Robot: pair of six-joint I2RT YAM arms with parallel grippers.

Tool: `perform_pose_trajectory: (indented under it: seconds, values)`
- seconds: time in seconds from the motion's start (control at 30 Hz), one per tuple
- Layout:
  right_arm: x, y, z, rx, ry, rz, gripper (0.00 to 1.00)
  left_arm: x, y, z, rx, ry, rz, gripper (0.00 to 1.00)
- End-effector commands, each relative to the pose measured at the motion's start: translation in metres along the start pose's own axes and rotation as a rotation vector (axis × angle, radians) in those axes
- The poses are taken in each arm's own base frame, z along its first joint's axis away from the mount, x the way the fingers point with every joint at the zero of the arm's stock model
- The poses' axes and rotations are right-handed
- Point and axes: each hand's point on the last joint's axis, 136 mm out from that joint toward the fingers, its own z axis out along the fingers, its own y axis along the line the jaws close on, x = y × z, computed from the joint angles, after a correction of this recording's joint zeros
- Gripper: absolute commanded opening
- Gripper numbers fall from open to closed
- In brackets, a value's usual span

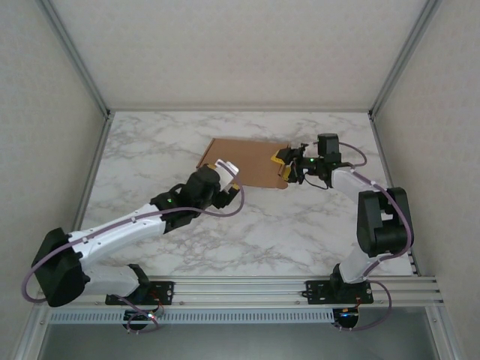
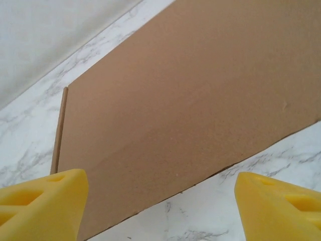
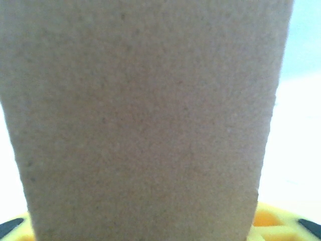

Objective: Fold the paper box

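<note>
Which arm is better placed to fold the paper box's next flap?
Right, probably: the right claw is at the right edge of the paper box, cardboard against its camera; left claw open, gripping nothing.

No words, numbers, labels or signs to read anywhere. Nothing printed on the paper box [image 1: 251,157], just plain brown.
</note>
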Motion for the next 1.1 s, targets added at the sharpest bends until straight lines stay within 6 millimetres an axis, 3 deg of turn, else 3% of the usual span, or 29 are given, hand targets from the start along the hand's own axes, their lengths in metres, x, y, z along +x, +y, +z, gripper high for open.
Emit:
perform_pose_trajectory:
  seconds: [0.0, 0.2, 0.4, 0.6, 0.77, 0.9, 1.07]
  values:
    - [0.012, 0.014, -0.003, -0.050, 0.034, -0.006, 0.34, 0.004, 0.003, 0.010, -0.071, 0.024, 0.162, 0.77]
    - [0.018, 0.016, -0.004, -0.062, 0.046, -0.007, 0.33, 0.004, 0.005, 0.029, -0.135, 0.053, 0.218, 0.77]
    - [0.017, 0.016, -0.005, -0.072, 0.040, 0.007, 0.33, 0.004, -0.017, 0.020, -0.101, 0.009, 0.396, 0.81]
    - [0.023, 0.018, -0.005, -0.079, 0.057, 0.007, 0.34, 0.000, 0.001, 0.016, -0.289, -0.016, 0.609, 0.89]
    - [0.030, 0.022, -0.005, -0.087, 0.074, -0.001, 0.35, -0.012, 0.014, 0.020, -0.433, -0.047, 0.676, 0.89]
    - [0.035, 0.025, -0.006, -0.093, 0.084, -0.004, 0.35, -0.022, 0.010, 0.023, -0.438, -0.097, 0.691, 0.87]
    - [0.040, 0.032, -0.008, -0.106, 0.088, -0.011, 0.35, -0.016, 0.001, 0.038, -0.386, -0.080, 0.714, 0.84]
